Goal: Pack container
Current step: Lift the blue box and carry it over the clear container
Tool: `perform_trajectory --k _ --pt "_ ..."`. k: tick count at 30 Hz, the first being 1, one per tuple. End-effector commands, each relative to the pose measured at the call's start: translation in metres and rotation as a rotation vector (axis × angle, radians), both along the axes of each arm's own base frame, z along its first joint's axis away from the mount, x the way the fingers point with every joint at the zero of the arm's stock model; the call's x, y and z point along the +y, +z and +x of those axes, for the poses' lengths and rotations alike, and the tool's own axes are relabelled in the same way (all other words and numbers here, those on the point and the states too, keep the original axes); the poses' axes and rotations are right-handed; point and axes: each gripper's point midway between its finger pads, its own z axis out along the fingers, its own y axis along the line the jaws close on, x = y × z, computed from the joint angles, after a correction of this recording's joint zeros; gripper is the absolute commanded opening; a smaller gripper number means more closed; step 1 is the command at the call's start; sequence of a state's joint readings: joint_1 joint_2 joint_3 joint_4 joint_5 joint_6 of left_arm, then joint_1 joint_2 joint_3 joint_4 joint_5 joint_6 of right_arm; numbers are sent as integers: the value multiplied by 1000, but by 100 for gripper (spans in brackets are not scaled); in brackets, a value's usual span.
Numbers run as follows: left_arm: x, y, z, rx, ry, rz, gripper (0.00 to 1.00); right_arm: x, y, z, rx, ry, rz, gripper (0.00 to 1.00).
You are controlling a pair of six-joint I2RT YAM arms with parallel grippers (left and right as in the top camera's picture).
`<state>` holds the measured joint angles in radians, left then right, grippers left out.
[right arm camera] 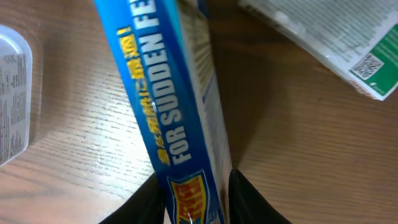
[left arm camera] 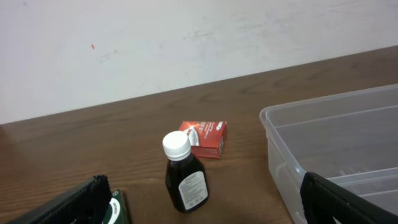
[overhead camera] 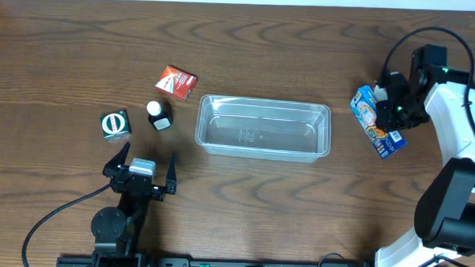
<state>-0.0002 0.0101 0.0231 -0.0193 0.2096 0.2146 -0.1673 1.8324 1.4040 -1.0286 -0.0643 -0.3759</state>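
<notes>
**Container.** The clear plastic container (overhead camera: 264,107) lies lengthwise at the middle of the wooden table (overhead camera: 66,48), with nothing in it. The left wrist view shows only one rounded end of the container (left arm camera: 283,162), with its rim and wall.

**Right side.** In the overhead view, the right gripper (overhead camera: 383,105) meets a blue box (overhead camera: 374,121) lying just off the container's right end, apart from it. The right wrist view shows what the overhead hides. The blue box (right arm camera: 177,93) stands on its narrow edge, which reads "FOR SUDDEN FE…" in white. The right gripper (right arm camera: 196,202) has a dark finger pressed to each broad face, jaws narrowed onto the box. Neither view shows whether the box is clear of the wood. This view shows a white-and-green printed pack (right arm camera: 336,43) with a QR code, flat on the table beyond the box. It also shows a pale, round-cornered object with small print (right arm camera: 12,93) at the frame's left edge, which cannot be identified.

**Left side.** Overhead, three items cluster off the container's left end: a red box (overhead camera: 176,82), a dark bottle with a white cap (overhead camera: 158,114) and a green box (overhead camera: 115,124). The left gripper (overhead camera: 148,158) sits nearer the table's front edge, its fingers spread wide with nothing between them. The left wrist view gives the side-on picture. The bottle (left arm camera: 185,177) stands upright and the red box (left arm camera: 205,138) lies behind it. One corner of the green box (left arm camera: 118,210) shows at the bottom edge. The left gripper (left arm camera: 214,210) shows only as two dark fingertips in the lower corners.
</notes>
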Motion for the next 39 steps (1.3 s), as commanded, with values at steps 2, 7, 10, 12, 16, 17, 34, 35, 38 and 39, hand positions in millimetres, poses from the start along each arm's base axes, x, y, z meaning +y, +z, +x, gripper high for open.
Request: perform_trajectory --k 2,7,10,12,16,17,34,35,38,39 --pt "-2 -16 -1 43 -12 11 98 1 -3 -1 3 -9 23 20" --pt "-2 -16 -1 44 -12 11 98 0 -1 1 -3 -19 22 9" --pt "-2 -16 -1 44 -12 11 98 -1 4 5 -16 -38 23 1" --pt "-2 -16 -1 43 -12 11 98 -1 12 9 -27 -37 21 1" --pt "-2 -16 -1 43 -12 12 98 0 37 17 -48 -33 24 3" --pt "-2 -16 -1 43 -12 11 98 3 46 19 -55 -27 37 6" --pt "-2 -16 -1 44 -12 11 98 134 198 34 -331 552 60 1" --pt "-2 -16 -1 43 -12 11 98 148 200 31 -338 614 58 1" --pt "-2 -16 -1 43 -12 11 98 188 198 18 -337 766 63 1" --pt "-2 -16 -1 44 -12 11 98 199 197 14 -335 806 65 1"
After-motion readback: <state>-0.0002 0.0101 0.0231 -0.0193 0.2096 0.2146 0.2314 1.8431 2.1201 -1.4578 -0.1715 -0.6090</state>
